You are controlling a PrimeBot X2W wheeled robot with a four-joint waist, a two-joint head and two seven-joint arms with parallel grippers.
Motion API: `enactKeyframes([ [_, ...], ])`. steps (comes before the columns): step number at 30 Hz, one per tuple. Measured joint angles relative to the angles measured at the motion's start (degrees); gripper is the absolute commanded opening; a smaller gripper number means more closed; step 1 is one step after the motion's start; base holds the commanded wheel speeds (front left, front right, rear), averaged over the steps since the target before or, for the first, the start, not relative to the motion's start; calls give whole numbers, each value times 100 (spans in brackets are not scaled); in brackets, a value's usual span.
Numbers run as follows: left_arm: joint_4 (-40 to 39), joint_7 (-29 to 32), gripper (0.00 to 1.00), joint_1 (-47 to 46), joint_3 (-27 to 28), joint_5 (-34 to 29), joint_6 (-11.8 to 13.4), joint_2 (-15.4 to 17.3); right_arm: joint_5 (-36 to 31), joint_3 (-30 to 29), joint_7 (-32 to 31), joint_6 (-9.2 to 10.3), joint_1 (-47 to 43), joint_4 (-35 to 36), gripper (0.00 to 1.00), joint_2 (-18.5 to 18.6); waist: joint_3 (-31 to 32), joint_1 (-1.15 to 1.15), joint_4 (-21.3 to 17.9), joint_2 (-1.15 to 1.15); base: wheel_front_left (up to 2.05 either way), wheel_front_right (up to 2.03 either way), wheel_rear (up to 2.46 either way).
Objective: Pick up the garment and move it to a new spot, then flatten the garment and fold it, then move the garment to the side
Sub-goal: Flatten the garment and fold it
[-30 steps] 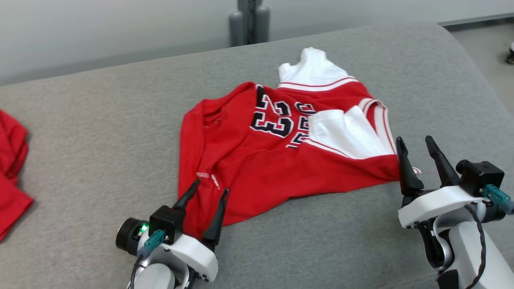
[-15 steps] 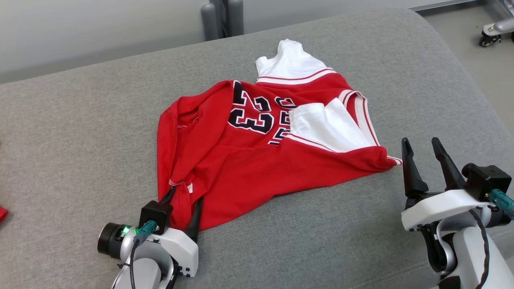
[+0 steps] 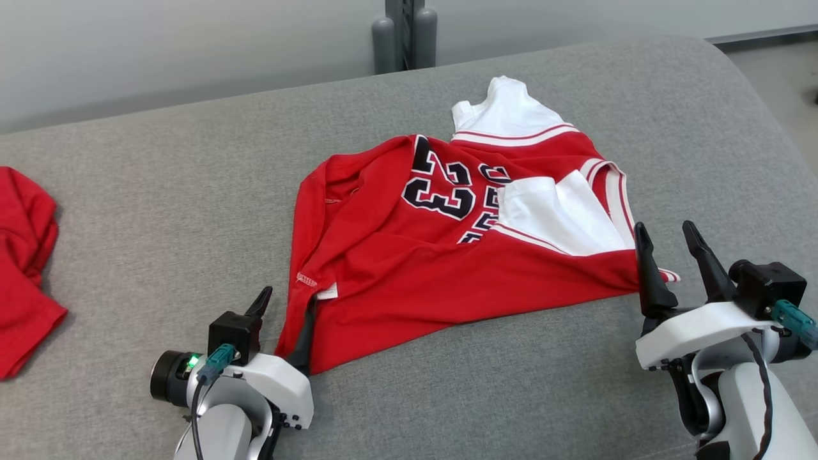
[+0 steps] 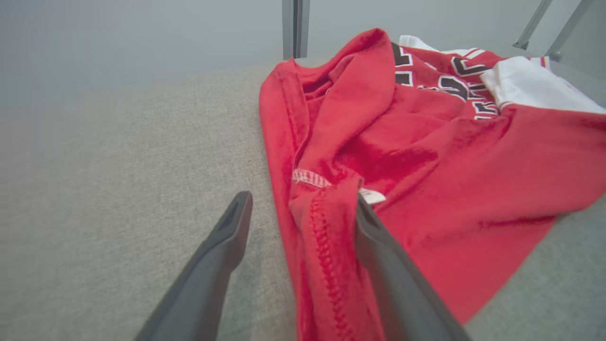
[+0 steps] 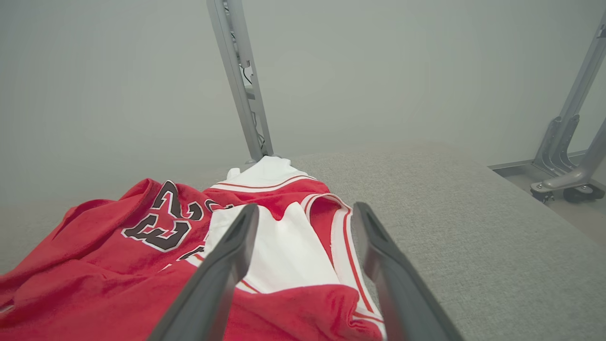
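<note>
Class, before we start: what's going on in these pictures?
A two-armed robot is working on a crumpled red jersey lying on a grey padded surface. Its left jaws stand open astride the near hem corner. Its right jaws stand open by the jersey's right corner. Nothing is gripped, and the jersey is not yet flattened.

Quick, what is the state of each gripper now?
Left gripper: open, jersey corner between its jaws, not clamped.
Right gripper: open, holding nothing.

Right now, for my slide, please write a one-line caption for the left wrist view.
Open left gripper astride a hem fold of the crumpled red jersey on grey upholstery.
</note>
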State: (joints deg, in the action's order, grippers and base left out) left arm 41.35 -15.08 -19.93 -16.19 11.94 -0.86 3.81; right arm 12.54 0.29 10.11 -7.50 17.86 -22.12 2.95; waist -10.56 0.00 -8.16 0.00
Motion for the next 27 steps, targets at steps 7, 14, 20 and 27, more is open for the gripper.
enactKeyframes([
  [7, -546, 0, 100, 330, 131, 1, -4, -18, 4, 30, -1, 0, -53, -67, 100, -8, 136, 0, 173, 0, 0, 0, 0],
  [14, -532, 0, 100, 315, 109, -111, 15, -26, 12, 130, -19, 0, -49, -89, 100, -15, 147, 0, 205, 0, 0, 0, 0],
  [20, -220, 0, 100, 71, -123, -377, 56, -16, 75, 172, -8, 0, -41, -111, 100, -16, 91, 0, 65, 0, 0, 0, 0],
  [27, 167, 35, 0, -277, -110, -286, 58, -4, 134, 125, 63, 0, -13, -169, 100, -18, 19, 0, -78, 0, 0, 0, 0],
])
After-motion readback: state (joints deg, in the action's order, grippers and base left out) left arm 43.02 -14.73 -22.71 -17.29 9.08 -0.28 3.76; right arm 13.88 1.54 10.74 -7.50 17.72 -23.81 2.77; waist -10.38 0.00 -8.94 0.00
